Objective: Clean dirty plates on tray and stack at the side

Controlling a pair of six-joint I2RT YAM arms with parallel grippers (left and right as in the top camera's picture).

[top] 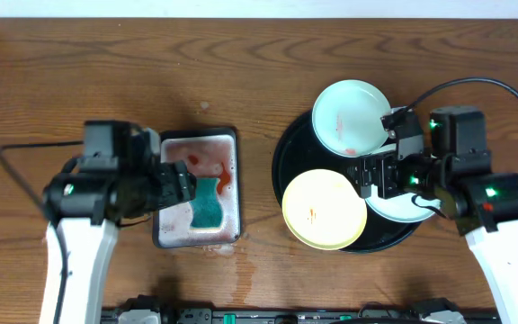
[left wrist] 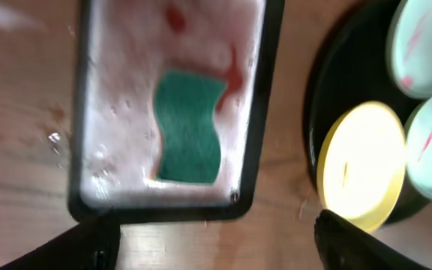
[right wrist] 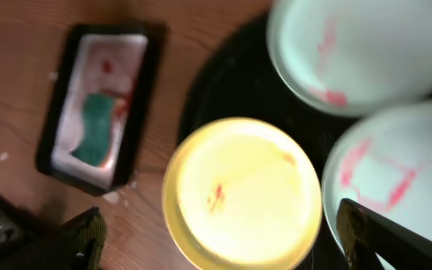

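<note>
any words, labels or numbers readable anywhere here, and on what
No readable text anywhere.
The yellow plate, top plate, right plate, black tray, sponge and small tray carry no print; the red marks are smears, not writing.

Our left arm (top: 84,261) reaches up from the near edge of the tabletop, white forearm ending in a black wrist turned inward. Our left gripper (top: 185,183) points toward the middle, its fingers (left wrist: 66,247) spread wide and holding nothing. Our right arm (top: 506,265) mirrors this pose. Our right gripper (top: 370,175) faces left, its fingers (right wrist: 388,240) also parted and holding nothing.
</note>
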